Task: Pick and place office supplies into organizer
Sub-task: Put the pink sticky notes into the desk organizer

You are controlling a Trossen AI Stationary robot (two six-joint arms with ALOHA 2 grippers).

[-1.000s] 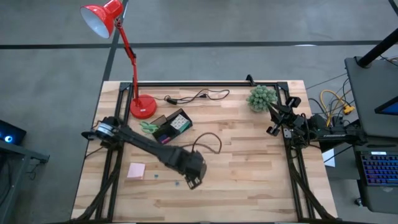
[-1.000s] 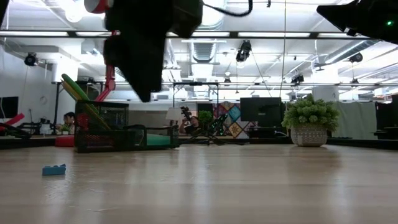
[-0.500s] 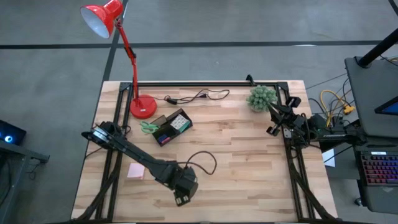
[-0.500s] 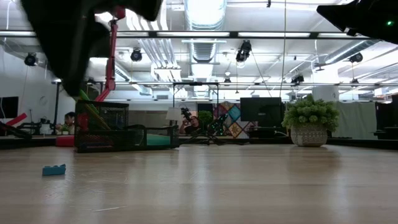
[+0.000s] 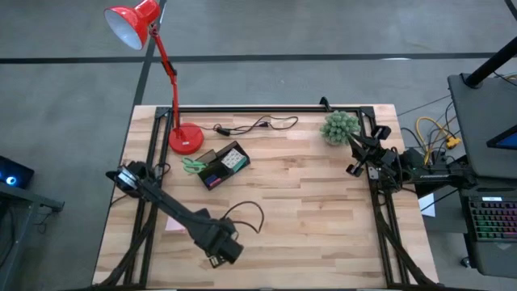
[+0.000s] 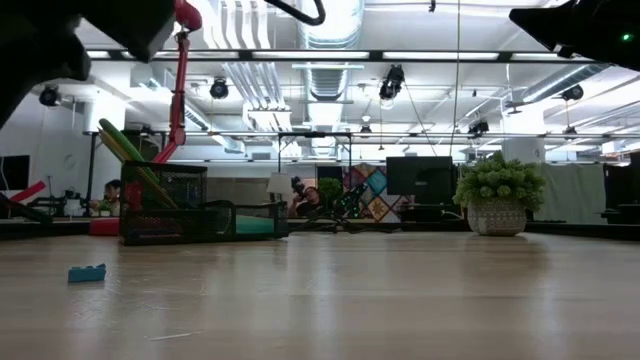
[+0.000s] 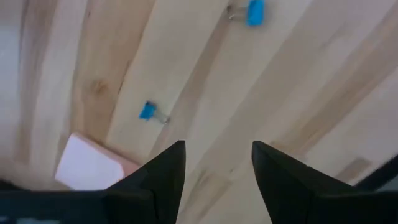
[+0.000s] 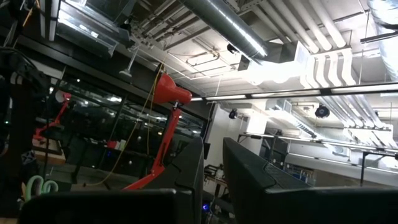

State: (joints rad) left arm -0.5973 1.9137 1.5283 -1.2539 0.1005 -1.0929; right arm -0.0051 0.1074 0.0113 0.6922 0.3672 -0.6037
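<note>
The left pincer [image 7: 214,163] hangs open and empty above the desk [image 5: 323,218]. Just beyond its tips lie two small blue clips [image 7: 148,112], light, hard and easy to skid, probably best pinched across the body. The pink sticky-note pad [image 7: 93,163] lies beside them; the organizer [image 5: 222,166] is well apart. The right pincer [image 8: 211,168] waits at the desk's right edge, nearly closed, holding nothing

Organizer [image 5: 220,166]: small black divided tray, far-left of table, angled; green-handled scissors [image 5: 192,165] stand in it, handles leaning out over its left side. Pink sticky pad [image 7: 93,163] flat near left edge, mostly hidden in high view. Two small blue clips [image 7: 150,113], [image 7: 253,11] lie apart on wood.
</note>
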